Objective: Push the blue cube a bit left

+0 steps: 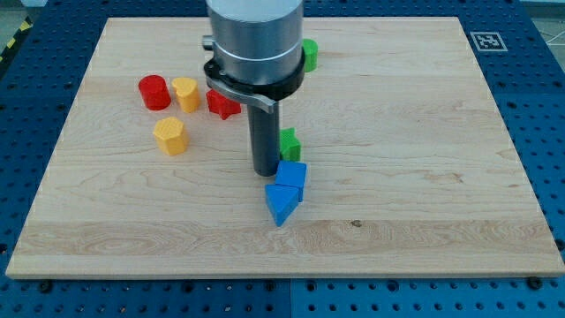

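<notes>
My tip [265,171] stands on the bench [424,212] just to the view's left of the blue cube [292,174], apparently touching its upper-left edge; there is no hand here to open or close, only the rod. Just below the cube, a blue wedge-shaped block [282,202] touches it. From this side, any push would likely send the cube right, not left, and drag the wedge along. Just behind the cube sits a green block [290,141]. The rod hangs upright from the grey arm housing [254,40]. Farther left lie a red star-like block [223,104], two yellow blocks [170,135] [185,93] and a red cylinder [154,92]; another green block [310,53] peeks out behind the housing.
</notes>
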You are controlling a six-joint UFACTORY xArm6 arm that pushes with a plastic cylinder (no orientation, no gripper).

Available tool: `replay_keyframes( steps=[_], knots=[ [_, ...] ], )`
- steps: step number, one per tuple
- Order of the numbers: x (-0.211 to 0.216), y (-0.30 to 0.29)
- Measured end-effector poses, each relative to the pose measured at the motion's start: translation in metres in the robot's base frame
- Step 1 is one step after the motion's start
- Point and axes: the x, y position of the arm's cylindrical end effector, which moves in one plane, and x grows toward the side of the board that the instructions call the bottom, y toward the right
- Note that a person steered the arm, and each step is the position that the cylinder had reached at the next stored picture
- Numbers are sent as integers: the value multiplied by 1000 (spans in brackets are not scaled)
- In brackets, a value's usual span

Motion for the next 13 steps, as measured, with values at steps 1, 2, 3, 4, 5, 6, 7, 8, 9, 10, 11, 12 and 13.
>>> replay_keyframes(
  steps=[1, 2, 3, 4, 5, 6, 7, 8, 9, 10, 11, 12, 13],
  knots=[
    [-1, 2],
    [-25, 2],
    [-30, 25],
    [-22, 49],
    [-15, 65],
    [-11, 66],
    [6, 75],
    [12, 75],
    [12, 64],
    [12, 54],
    [12, 49],
    [12, 59],
    [17, 61]
  ],
)
